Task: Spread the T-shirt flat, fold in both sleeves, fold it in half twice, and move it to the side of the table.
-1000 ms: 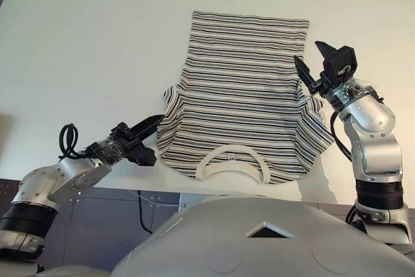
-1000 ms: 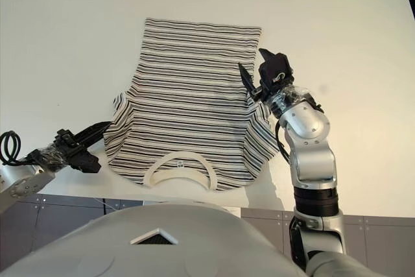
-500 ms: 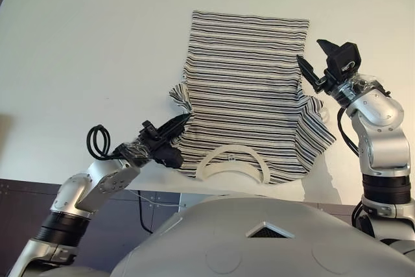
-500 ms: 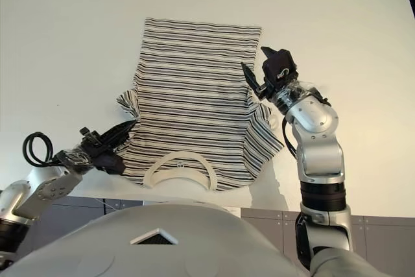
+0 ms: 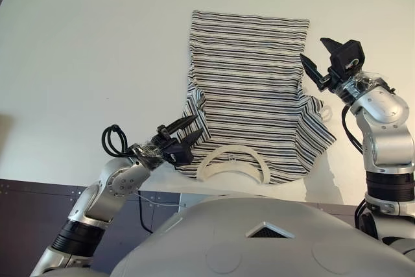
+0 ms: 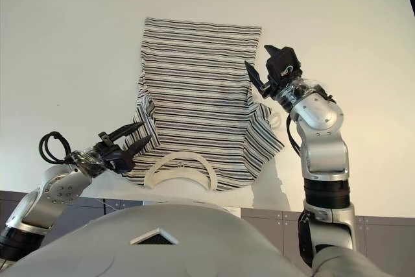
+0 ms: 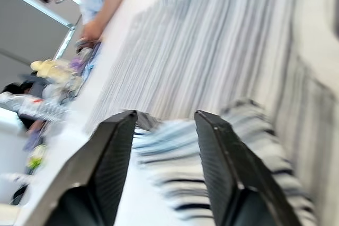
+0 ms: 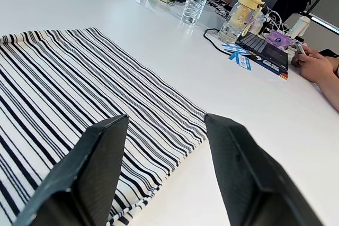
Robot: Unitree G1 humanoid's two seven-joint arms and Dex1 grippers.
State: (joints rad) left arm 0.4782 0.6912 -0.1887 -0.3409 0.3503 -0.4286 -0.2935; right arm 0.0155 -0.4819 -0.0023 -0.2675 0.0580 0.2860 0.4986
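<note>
- The left claw point(image 5: 194, 125), fingers spread, sat at the left sleeve point(image 5: 196, 104), which lay turned in over the body; sleeve-folding looked to be in hand.
- The right claw point(image 5: 312, 50), likewise spread, hovered beside the right sleeve point(image 5: 318, 124), which splayed outward and probably needed pinching and folding in.
- The T-shirt point(image 5: 249, 72), a soft, thin, striped fabric with a pale collar band, lay on the smooth white counter point(image 5: 97, 43).

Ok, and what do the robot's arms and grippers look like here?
The left arm and right arm are silver-grey jointed shells with black bands lower down. The left gripper and right gripper are black, each with two tapered, textured fingers. A black cable loops beside the left wrist.
</note>
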